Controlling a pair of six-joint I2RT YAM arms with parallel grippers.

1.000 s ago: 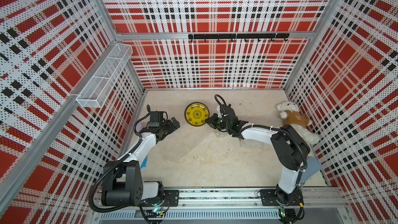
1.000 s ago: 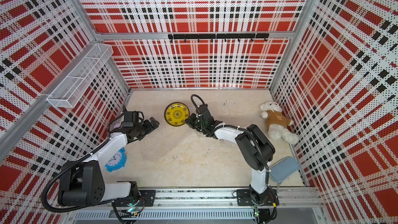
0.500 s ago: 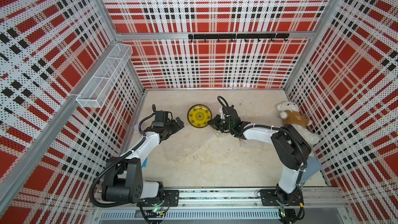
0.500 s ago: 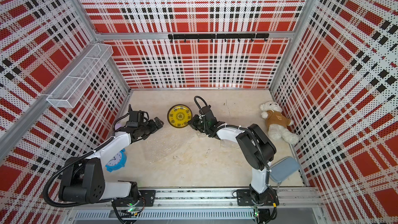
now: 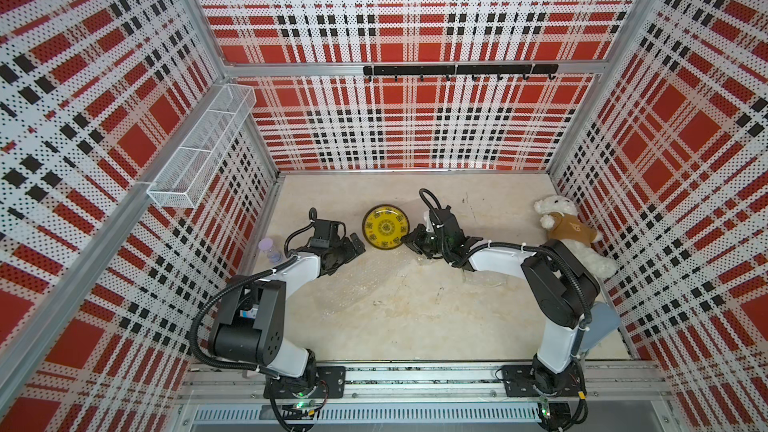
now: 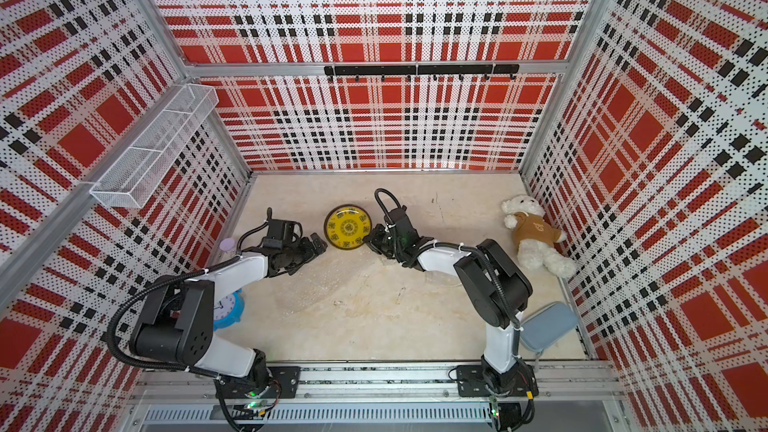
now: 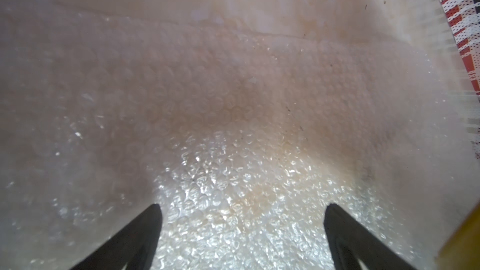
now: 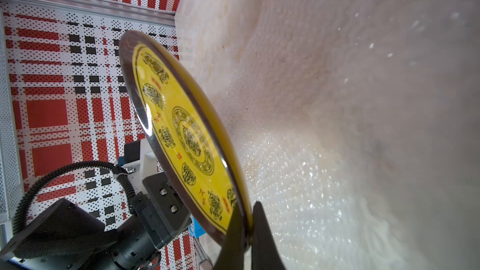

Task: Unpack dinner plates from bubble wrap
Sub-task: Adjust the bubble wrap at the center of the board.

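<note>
A yellow dinner plate [image 5: 386, 227] [image 6: 348, 227] with a dark brown rim and black motifs hangs tilted above the floor at the back middle. My right gripper [image 5: 409, 238] [image 8: 246, 219] is shut on its rim, one finger on each face, and the plate [image 8: 181, 131] stands clear of the wrap. A clear sheet of bubble wrap [image 5: 361, 280] [image 6: 328, 284] lies flat on the floor below. My left gripper [image 5: 356, 243] [image 7: 242, 206] is open just left of the plate, low over the bubble wrap [image 7: 233, 172], with nothing between its fingers.
A white teddy bear [image 5: 569, 230] lies at the right wall. A lilac hourglass [image 5: 270, 249] and a blue alarm clock [image 6: 228, 309] stand by the left wall. A blue-grey case [image 6: 548, 326] lies at the front right. A wire basket [image 5: 199, 155] hangs on the left wall.
My left gripper has slid right, closer to the plate, and stayed open. The right gripper and the plate have drifted slightly right and down.
</note>
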